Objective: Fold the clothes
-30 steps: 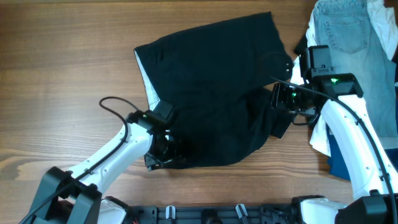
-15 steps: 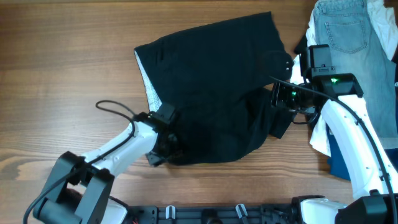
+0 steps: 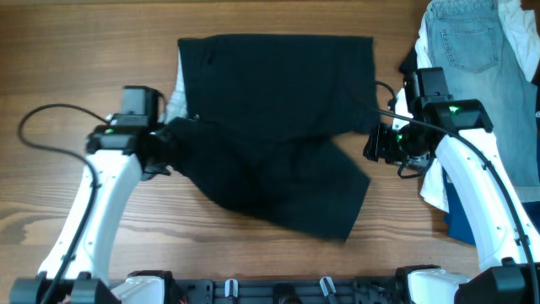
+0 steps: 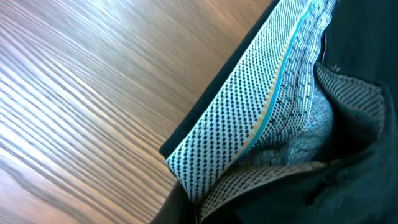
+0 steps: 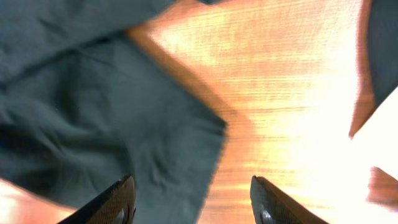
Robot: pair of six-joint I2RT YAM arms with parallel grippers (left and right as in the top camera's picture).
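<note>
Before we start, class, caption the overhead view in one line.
Left gripper grips a black garment on a wooden table; right gripper hangs open at its right edge.

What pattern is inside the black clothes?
The lining is white with tiny dark dots and a thin blue stripe, best seen in the left wrist view.

A robotics lab bench, it seems. Two white robot arms (image 3: 94, 198), each trailing a black cable (image 3: 23, 135), stand at a wood-grain table (image 3: 84, 51).
</note>
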